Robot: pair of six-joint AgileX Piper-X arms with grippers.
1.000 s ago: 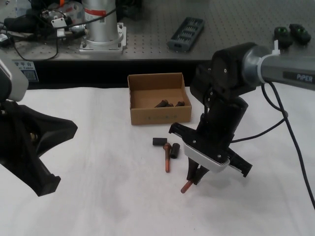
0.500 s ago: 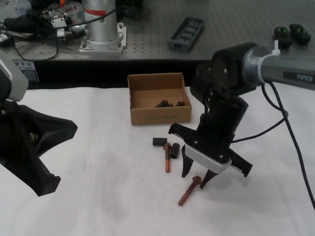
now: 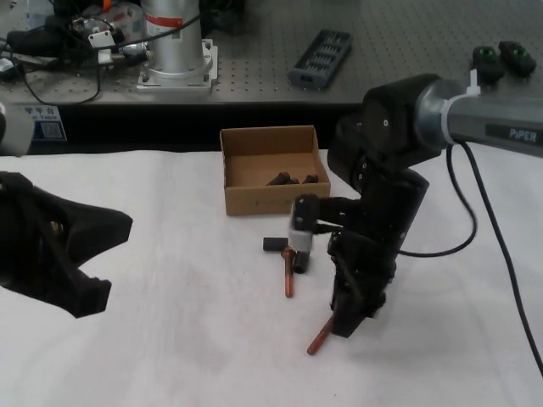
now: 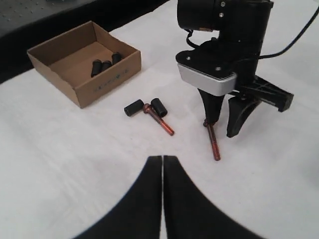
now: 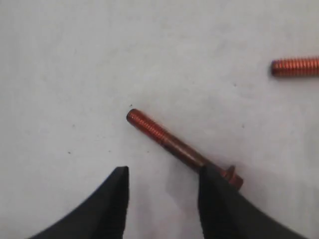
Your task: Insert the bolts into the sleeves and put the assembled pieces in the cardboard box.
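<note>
Right gripper (image 4: 222,127) stands nose-down over the white cloth (image 3: 170,339), jaws parted to a moderate gap and gripping nothing. A bolt (image 5: 179,148) lies flat on the cloth directly beneath it, slanted across the gap rather than square to it. In the right wrist view one finger (image 5: 219,204) overlaps the shank close to the flanged head; whether it touches we cannot tell. The other finger is apart from the threaded end. We judge this a pre-grasp pose: fingers opened to straddle the shank, wrist vertical so the bolt can be pinched off the flat cloth. Since the bolt sits askew to the jaws, we expect a wrist turn or a small shift is needed before closing, or a finger may nudge the bolt and roll it away. A second bolt (image 4: 159,119) lies nearer the cardboard box (image 4: 107,82), its head between two sleeves (image 4: 133,107) just beside it, plausibly kept close for pairing. Inside the box lie several dark pieces (image 4: 104,64), which we take for assembled ones, so part of the task looks done; two bolts and two sleeves lie loose. Left gripper (image 4: 162,199) hangs well apart from the parts, fingers pressed together on nothing. We judge it parked clear to give the right arm room; it would have to open to take a sleeve.
</note>
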